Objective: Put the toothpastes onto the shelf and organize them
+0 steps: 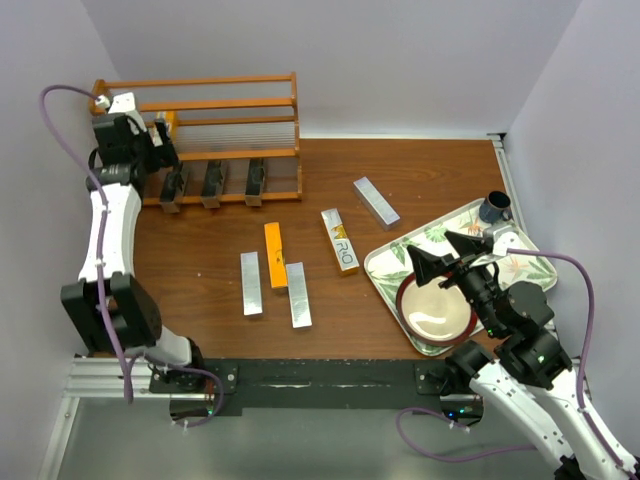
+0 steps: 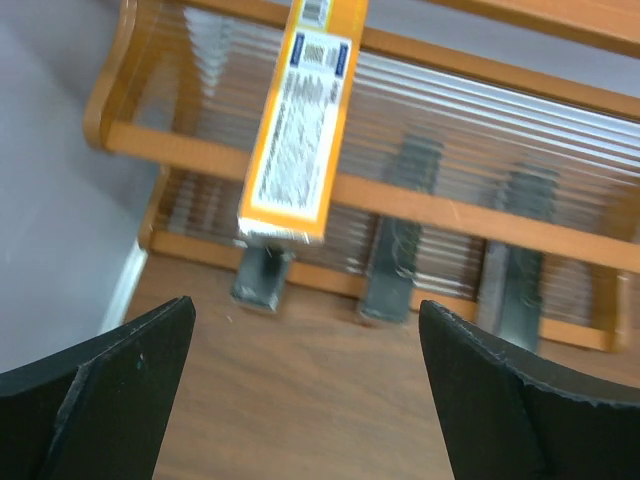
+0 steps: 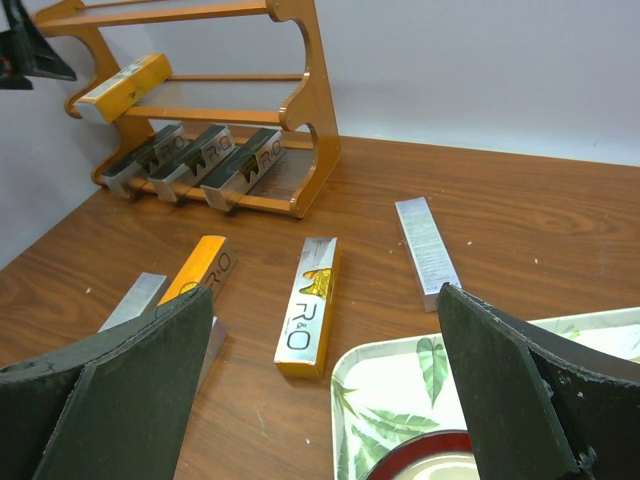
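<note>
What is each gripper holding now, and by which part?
Nothing. The left gripper stands open before the shelf, the orange carton lying free on its middle tier; the right gripper is open and empty.

Left pincer [image 2: 305, 315], right pincer [image 3: 325, 300]: wide open

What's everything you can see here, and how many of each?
shelf: one, orange-brown, far left of table.
black toothpastes: three, black, shelf's bottom tier.
shelved orange toothpaste: one, orange, middle tier, left end.
silver toothpastes: three, silver-grey, on table.
loose orange toothpaste: one, orange, on table.
gold-and-white toothpaste: one, table middle.
tray: one, leaf-patterned, right side.
bowl: one, red-rimmed, on tray.
cup: one, dark, tray's far corner.
left end effector: one, black, open, by shelf.
right end effector: one, black, open, above tray.
</note>
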`<action>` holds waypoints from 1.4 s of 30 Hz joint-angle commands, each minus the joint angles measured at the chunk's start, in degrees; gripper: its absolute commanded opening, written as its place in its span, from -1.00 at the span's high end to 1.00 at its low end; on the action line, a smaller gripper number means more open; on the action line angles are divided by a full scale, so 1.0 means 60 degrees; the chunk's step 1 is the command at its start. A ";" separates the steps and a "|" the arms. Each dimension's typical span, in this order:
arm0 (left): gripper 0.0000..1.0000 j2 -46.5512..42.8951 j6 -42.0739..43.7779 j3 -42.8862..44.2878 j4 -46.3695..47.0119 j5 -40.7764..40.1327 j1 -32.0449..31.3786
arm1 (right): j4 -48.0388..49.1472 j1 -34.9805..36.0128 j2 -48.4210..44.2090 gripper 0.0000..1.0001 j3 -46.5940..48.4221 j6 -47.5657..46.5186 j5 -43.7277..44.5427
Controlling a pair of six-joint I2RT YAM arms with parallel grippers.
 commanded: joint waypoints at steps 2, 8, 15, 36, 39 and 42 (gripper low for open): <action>-1.00 -0.2226 -0.2040 -0.1944 0.0485 -0.0082 -0.0773 | 0.0288 0.0069 0.0068 -0.97 0.0189 0.0036 -0.0088; -1.00 -0.3783 -0.3401 -0.3603 0.0339 -0.1547 -0.2941 | 0.0186 0.0055 0.0171 -0.97 0.0248 -0.0022 -0.0029; -1.00 -0.4356 -0.5275 -0.5317 0.0881 -0.2790 -0.5608 | 0.0259 0.0055 0.0346 -0.97 0.0248 -0.0052 -0.0058; -0.61 -0.1412 -1.0274 -0.5875 -0.1507 -0.7289 -1.1119 | 0.0142 0.0055 0.0581 -0.97 0.0306 -0.0154 0.0000; -0.41 -0.1280 -1.0361 -0.6124 -0.1302 -0.7201 -1.1119 | 0.0171 0.0055 0.0625 -0.97 0.0306 -0.0125 -0.0014; -0.21 -0.1163 -1.0419 -0.6329 -0.1067 -0.7069 -1.1104 | 0.0127 0.0055 0.0698 -0.97 0.0321 -0.0139 -0.0043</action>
